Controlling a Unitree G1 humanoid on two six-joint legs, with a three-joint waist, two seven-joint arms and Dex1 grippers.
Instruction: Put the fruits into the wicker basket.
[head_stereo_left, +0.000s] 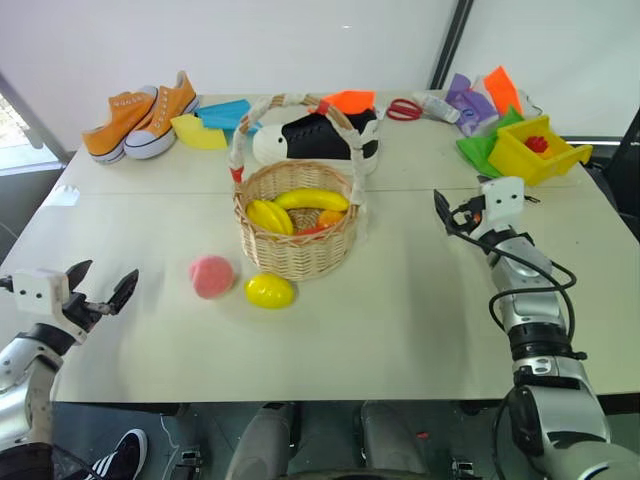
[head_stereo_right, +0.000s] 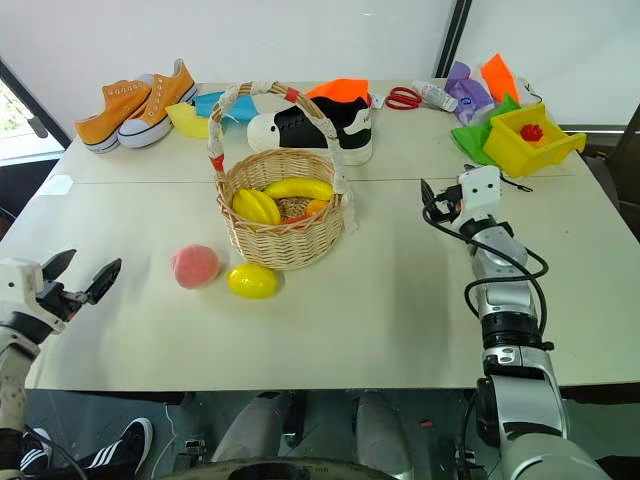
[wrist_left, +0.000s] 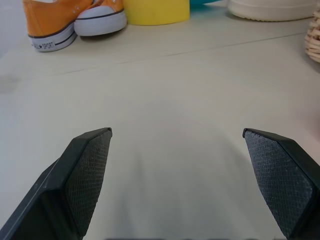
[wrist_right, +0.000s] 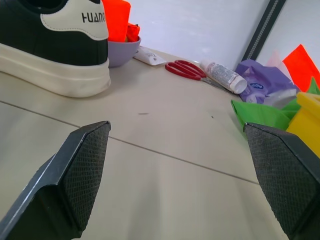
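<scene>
The pink peach (head_stereo_left: 212, 276) and the yellow lemon (head_stereo_left: 270, 291) lie side by side on the table, just in front of the wicker basket (head_stereo_left: 290, 252). The basket stands mid-table with its handle up and holds yellow bananas (head_stereo_left: 312, 199) and something orange. My left gripper (head_stereo_left: 100, 285) hovers open near the table's left front corner, well left of the peach, with nothing between its fingers (wrist_left: 85, 175). My right gripper (head_stereo_left: 447, 215) is open and empty to the right of the basket, pointing toward the back of the table.
Along the back edge stand orange sneakers (head_stereo_left: 140, 115), a black-and-white shoe (head_stereo_left: 318, 140), red scissors (head_stereo_left: 404, 108), a small bottle (wrist_right: 222, 75) and coloured sheets. A yellow bin (head_stereo_left: 538, 150) sits at the back right, beyond my right gripper.
</scene>
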